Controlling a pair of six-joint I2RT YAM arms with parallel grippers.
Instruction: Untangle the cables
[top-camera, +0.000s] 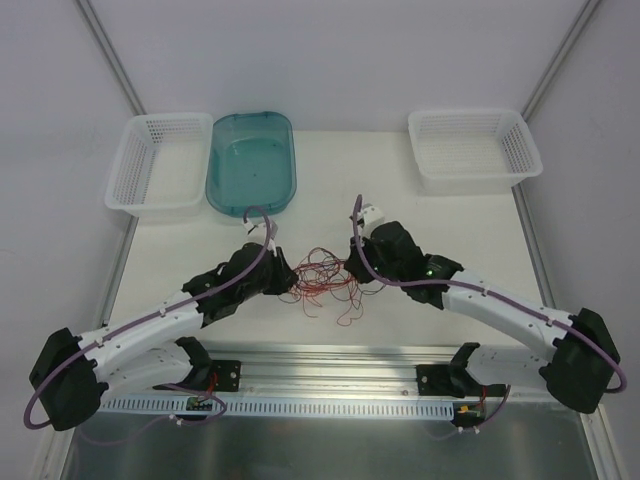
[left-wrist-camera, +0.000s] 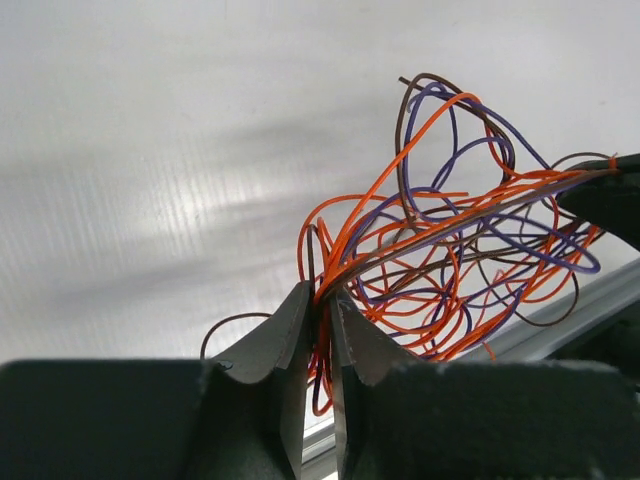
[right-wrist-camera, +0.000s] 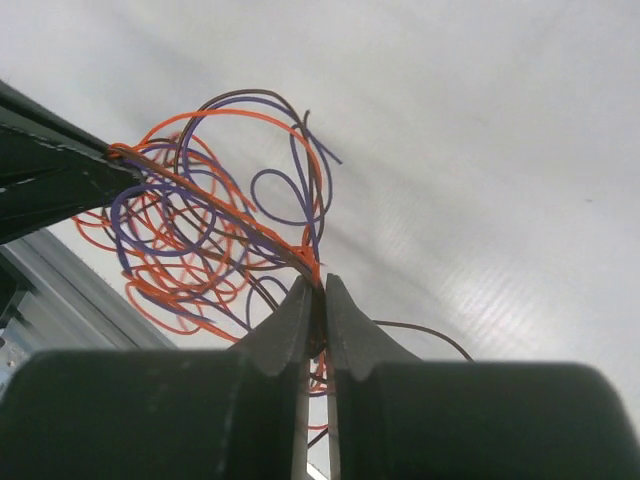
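Observation:
The cables are a loose tangle of thin orange-red, dark brown and purple wires between my two grippers, near the table's front middle. My left gripper is shut on strands at the tangle's left side; the left wrist view shows the cables pinched between its fingers. My right gripper is shut on strands at the right side; the right wrist view shows the cables running into its tip. A taut bundle stretches between the two grippers, and loose loops hang below it.
A teal tub and a white basket stand at the back left. Another white basket stands at the back right. A metal rail runs along the table's front edge.

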